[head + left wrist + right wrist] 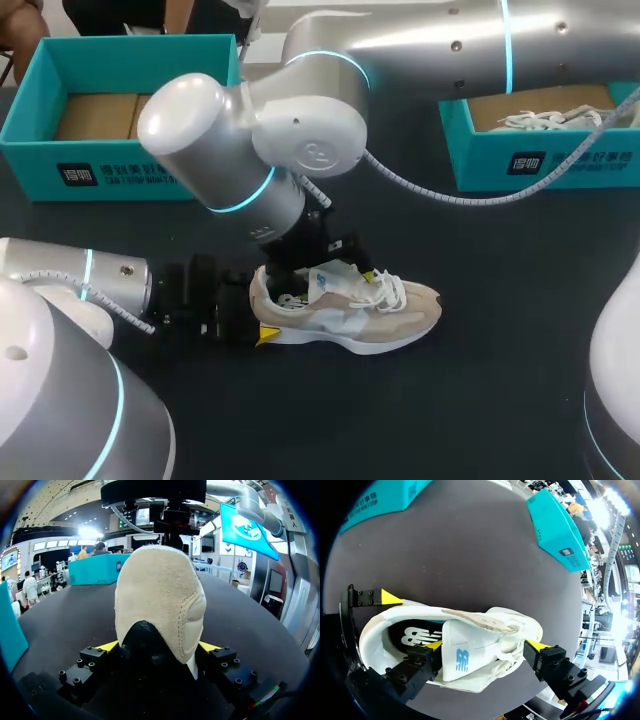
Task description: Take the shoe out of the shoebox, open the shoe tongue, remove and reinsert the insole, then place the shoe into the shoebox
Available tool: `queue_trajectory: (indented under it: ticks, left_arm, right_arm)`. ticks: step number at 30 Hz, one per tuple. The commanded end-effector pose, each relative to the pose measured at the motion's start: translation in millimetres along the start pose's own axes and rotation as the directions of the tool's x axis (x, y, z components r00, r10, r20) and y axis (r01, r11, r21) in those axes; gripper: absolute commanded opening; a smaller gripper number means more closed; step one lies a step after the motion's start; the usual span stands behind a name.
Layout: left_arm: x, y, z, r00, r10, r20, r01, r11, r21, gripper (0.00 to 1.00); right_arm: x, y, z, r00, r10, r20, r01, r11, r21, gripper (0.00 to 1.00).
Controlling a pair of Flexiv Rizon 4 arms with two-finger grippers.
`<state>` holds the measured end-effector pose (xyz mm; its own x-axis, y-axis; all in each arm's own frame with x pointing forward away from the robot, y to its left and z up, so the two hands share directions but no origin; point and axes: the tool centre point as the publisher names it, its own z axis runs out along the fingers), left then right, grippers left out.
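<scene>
Beige suede filled my left wrist view, and that was the heel of the shoe [350,310]. My left gripper [159,647] had it pinched, one yellow tip pressed to each side, low down by the sole. So the shoe was out, sitting on its sole on the dark table [480,400] with its toe toward my right, well apart from both teal boxes. Step one done, by my reckoning! My right gripper [486,645] stood over the shoe's mouth with its jaws wide, gripping nothing. One finger was down inside the opening against the edge of the tongue [462,655], and the other hung outside, beside the laces. The tongue sat clear enough of the opening that I judged that step in hand or just finished. Down in the shoe the dark insole [412,636] with its white mark lay flat, and I took it as not yet pulled, though I could not be sure. Left to do, then: lift the insole out, slide it back in, and carry the shoe to a box. The left box [130,165] showed only its brown floor, while the right box [570,165] held another shoe.
</scene>
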<state>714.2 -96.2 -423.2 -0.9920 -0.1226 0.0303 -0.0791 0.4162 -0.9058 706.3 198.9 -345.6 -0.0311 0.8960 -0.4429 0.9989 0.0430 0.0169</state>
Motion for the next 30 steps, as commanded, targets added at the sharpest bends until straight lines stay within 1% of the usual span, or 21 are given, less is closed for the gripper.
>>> queue_trajectory:
  ticks: [1, 2, 3, 6, 8, 10, 15, 19, 21, 24, 26, 27, 30]
  left_arm:
    - [1.6, 1.8, 1.9, 1.0, 0.0, -0.001, 0.0, 1.0, -0.003, 0.0]
    - [1.6, 1.8, 1.9, 1.0, 0.0, -0.001, 0.0, 1.0, -0.003, 0.0]
    - [1.6, 1.8, 1.9, 1.0, 0.0, -0.001, 0.0, 1.0, -0.003, 0.0]
    - [1.6, 1.8, 1.9, 1.0, 0.0, -0.001, 0.0, 1.0, -0.003, 0.0]
    - [1.6, 1.8, 1.9, 1.0, 0.0, -0.001, 0.0, 1.0, -0.003, 0.0]
    - [1.6, 1.8, 1.9, 1.0, 0.0, -0.001, 0.0, 1.0, -0.003, 0.0]
    - [1.6, 1.8, 1.9, 1.0, 0.0, -0.001, 0.0, 1.0, -0.003, 0.0]
    - [1.6, 1.8, 1.9, 1.0, 0.0, -0.001, 0.0, 1.0, -0.003, 0.0]
    - [1.6, 1.8, 1.9, 1.0, 0.0, -0.001, 0.0, 1.0, -0.003, 0.0]
    - [1.6, 1.8, 1.9, 1.0, 0.0, -0.001, 0.0, 1.0, -0.003, 0.0]
    - [1.6, 1.8, 1.9, 1.0, 0.0, -0.001, 0.0, 1.0, -0.003, 0.0]
    - [1.6, 1.8, 1.9, 1.0, 0.0, -0.001, 0.0, 1.0, -0.003, 0.0]
    - [1.6, 1.8, 1.9, 1.0, 0.0, -0.001, 0.0, 1.0, -0.003, 0.0]
  right_arm:
    - [-6.2, -4.8, -9.1, 0.774, 0.634, -0.001, -0.634, 0.774, -0.009, 0.84]
    - [-7.8, -5.0, -11.6, 0.772, 0.635, 0.002, -0.635, 0.772, -0.011, 0.59]
    - [-8.5, -5.6, -13.2, 0.772, 0.636, 0.008, -0.636, 0.772, -0.009, 0.49]
    - [-13.1, -8.4, -20.5, 0.767, 0.642, 0.017, -0.641, 0.767, -0.014, 0.47]
    - [-16.3, -9.8, -21.8, 0.766, 0.643, 0.019, -0.643, 0.766, -0.017, 0.47]
    - [-20.4, -11.7, -23.3, 0.764, 0.645, 0.024, -0.645, 0.764, -0.017, 0.45]
    - [-31.7, -15.4, -22.6, 0.764, 0.645, 0.021, -0.645, 0.764, 0.0, 0.46]
    - [-38.4, -13.5, -21.7, 0.771, 0.636, 0.017, -0.636, 0.771, 0.007, 0.45]
    - [-47.0, -11.9, -20.9, 0.774, 0.633, 0.015, -0.634, 0.774, 0.006, 0.41]
    - [-56.0, -11.2, -18.4, 0.773, 0.634, 0.015, -0.634, 0.773, 0.004, 0.4]
    - [-61.9, -11.2, -16.5, 0.773, 0.635, 0.015, -0.635, 0.773, 0.003, 0.37]
    - [-62.8, -11.1, -16.1, 0.772, 0.635, 0.013, -0.635, 0.772, 0.003, 0.37]
    - [-70.4, -10.1, -10.5, 0.764, 0.645, -0.008, -0.645, 0.764, -0.002, 0.31]
